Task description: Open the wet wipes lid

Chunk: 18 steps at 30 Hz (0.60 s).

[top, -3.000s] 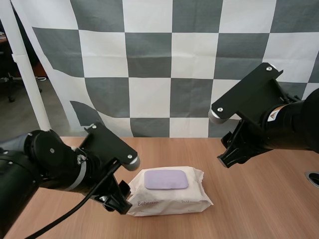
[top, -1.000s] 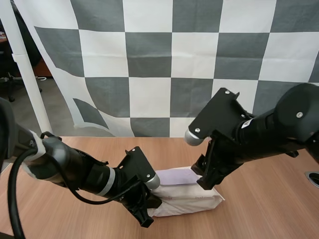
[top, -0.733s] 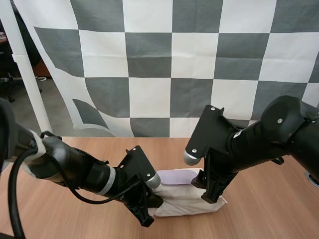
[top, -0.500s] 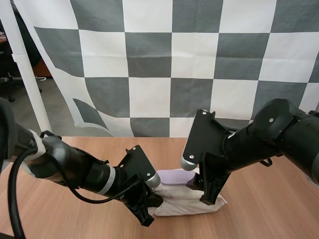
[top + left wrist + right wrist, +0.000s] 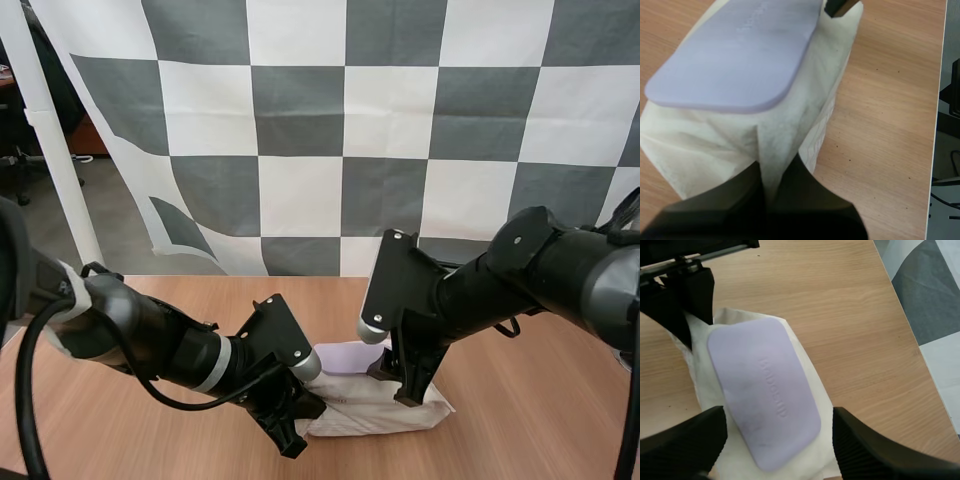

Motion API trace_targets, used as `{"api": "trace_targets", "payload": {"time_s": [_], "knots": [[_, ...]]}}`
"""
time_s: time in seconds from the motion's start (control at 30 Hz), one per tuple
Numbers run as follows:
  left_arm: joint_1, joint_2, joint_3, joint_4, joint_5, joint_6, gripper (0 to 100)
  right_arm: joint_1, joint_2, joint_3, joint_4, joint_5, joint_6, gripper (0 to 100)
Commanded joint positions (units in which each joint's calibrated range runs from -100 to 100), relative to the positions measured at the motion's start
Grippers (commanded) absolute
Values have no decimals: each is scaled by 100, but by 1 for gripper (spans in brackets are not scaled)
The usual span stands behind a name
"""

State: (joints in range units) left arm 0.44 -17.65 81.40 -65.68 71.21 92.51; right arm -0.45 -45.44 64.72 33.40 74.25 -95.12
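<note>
The pack (image 5: 375, 405) is held on the table (image 5: 520, 420), pinched at its end seam by the left gripper (image 5: 775, 172). The right gripper (image 5: 779, 415) is spread over the lid (image 5: 762, 385), which is still shut; lifting remains.

A: Pack status?
B: wet wipes pack (image 5: 362, 410) lies flat on the table (image 5: 530, 420), lid side up. It's well in from the far edge, about mid-width. Soft cream-white wrapper, creased, faint print on a long side face.
A: Lid?
B: lid (image 5: 764, 396) is a pale lilac rounded rectangle with embossed lettering, centred on the top face. Closed, flush with the wrapper all round.
A: Wrapper shape?
B: One short end is gathered into an upright fold, and wrinkles run from it toward the lid. The other end is rumpled too.
</note>
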Motion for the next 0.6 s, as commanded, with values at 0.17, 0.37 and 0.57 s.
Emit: {"api": "trace_targets", "payload": {"time_s": [0.17,0.37,0.57], "knots": [[-2,-6,-7,7,5,76,0,19,171,15,91,12,-201,100],[-2,-6,-7,32,5,76,0,389,171,15,-19,-465,-68,100],[-2,-6,-7,109,5,76,0,695,171,15,-667,-900,458,100]]}}
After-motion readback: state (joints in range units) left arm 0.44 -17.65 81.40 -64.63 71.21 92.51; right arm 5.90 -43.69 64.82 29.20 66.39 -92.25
